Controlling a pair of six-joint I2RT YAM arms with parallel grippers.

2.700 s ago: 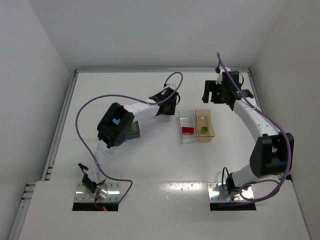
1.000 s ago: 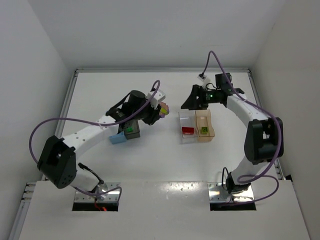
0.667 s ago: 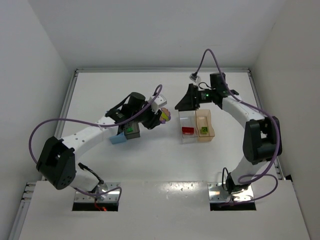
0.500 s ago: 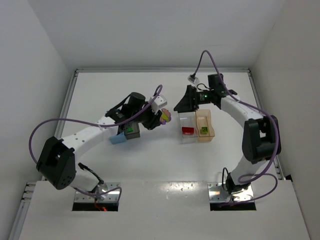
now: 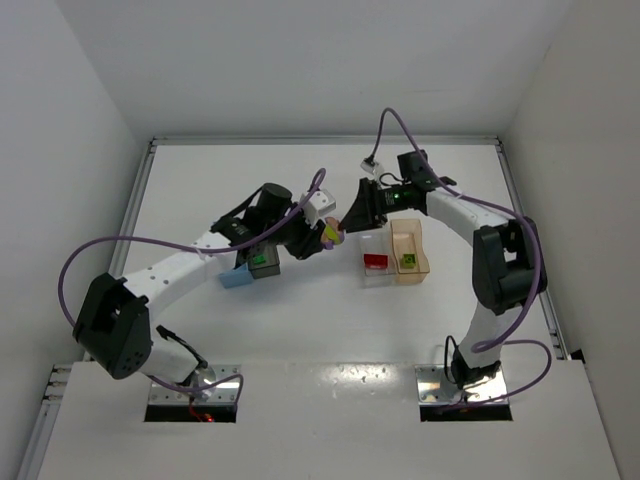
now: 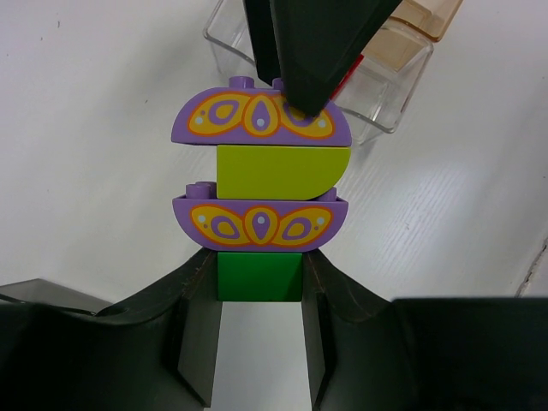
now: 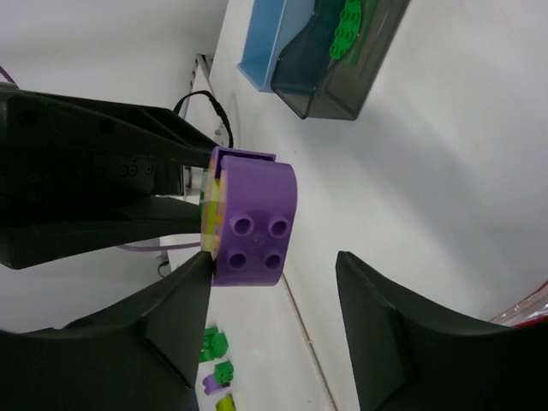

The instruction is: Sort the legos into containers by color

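Now the right jaws have swung in and, half-narrowed, straddle the top purple brick [image 7: 253, 224] of the lego stack [image 5: 328, 232], held above the worktop [image 5: 330, 320] by the left jaws clamped on its bottom green brick [image 6: 259, 276], so pulling-apart looks imminent.

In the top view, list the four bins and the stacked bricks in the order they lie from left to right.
light blue bin → dark grey bin → brick stack → clear bin → tan-orange bin
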